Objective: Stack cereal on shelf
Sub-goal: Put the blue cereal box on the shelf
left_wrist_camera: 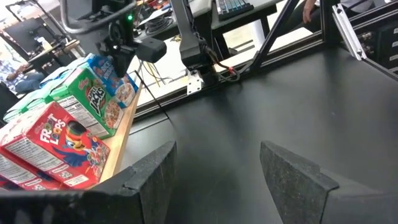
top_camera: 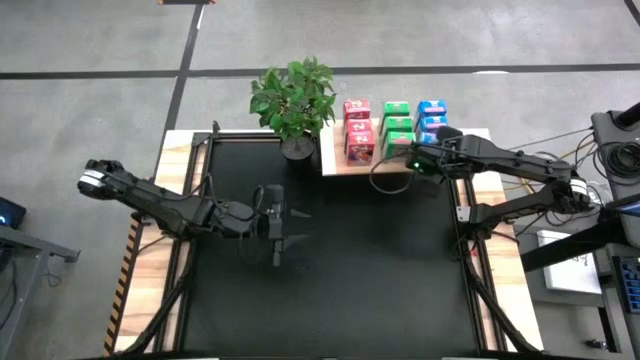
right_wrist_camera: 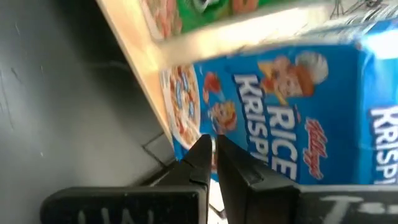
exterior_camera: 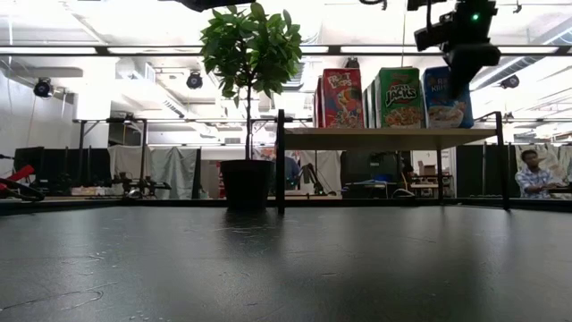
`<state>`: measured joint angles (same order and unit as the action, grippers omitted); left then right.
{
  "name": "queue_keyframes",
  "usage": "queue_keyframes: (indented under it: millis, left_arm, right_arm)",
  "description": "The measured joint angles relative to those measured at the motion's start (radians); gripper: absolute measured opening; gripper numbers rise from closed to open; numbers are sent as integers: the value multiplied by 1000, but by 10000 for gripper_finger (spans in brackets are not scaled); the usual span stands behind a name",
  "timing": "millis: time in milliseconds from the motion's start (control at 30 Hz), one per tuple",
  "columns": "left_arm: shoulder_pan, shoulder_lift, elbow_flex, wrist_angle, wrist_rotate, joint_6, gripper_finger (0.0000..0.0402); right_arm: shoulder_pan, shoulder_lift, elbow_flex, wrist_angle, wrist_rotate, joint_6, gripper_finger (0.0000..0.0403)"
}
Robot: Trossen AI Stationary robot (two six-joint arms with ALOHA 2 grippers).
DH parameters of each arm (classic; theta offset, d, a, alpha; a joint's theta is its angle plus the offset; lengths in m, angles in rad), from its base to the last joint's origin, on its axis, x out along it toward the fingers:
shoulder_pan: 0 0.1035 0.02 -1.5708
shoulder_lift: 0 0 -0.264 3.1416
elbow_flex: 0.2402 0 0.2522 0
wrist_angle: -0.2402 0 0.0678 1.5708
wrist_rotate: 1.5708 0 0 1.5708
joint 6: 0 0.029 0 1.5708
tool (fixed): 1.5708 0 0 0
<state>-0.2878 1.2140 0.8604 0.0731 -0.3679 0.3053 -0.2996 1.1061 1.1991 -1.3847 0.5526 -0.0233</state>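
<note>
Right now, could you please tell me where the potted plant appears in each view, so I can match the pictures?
High view: the potted plant stands at the table's far edge, just left of the shelf.
Low view: left of centre, its dark pot beside the shelf's left leg.
Left wrist view: not in it.
Right wrist view: not in it.
Shared landmark: the blue cereal boxes on the shelf, seen in all four.

I'm looking into a big open lab or workshop hall. Strip lights [exterior_camera: 134, 49] run across the ceiling at the top of the low view, workbenches [exterior_camera: 116, 190] line the left background, and a person [exterior_camera: 534, 172] sits at far right. From above, cables [top_camera: 610, 150] crowd the right edge over grey floor [top_camera: 90, 40].
</note>
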Motion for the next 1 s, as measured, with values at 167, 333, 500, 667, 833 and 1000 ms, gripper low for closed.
queue_keyframes:
  millis: [167, 333, 500, 667, 833, 1000]
  left_arm:
    - [0, 0, 0, -1, 0, 0, 215]
    - [0, 0, 0, -1, 0, 0, 215]
    - [0, 0, 0, -1, 0, -1, 215]
    - [0, 0, 0, -1, 0, -4, 215]
    - [0, 0, 0, -1, 0, 6, 215]
    - [0, 0, 0, -1, 0, 18, 215]
  right_arm:
    - [0, 0, -1, -61, 55, 29, 12]
    - [-2, -8, -1, -77, 61, 35, 12]
    - [-2, -19, 13, -124, 62, 54, 12]
    - [-1, -35, 105, -144, -92, 89, 12]
    - [-1, -67, 225, -35, -218, 112, 12]
    - [-11, -101, 260, 164, -187, 112, 12]
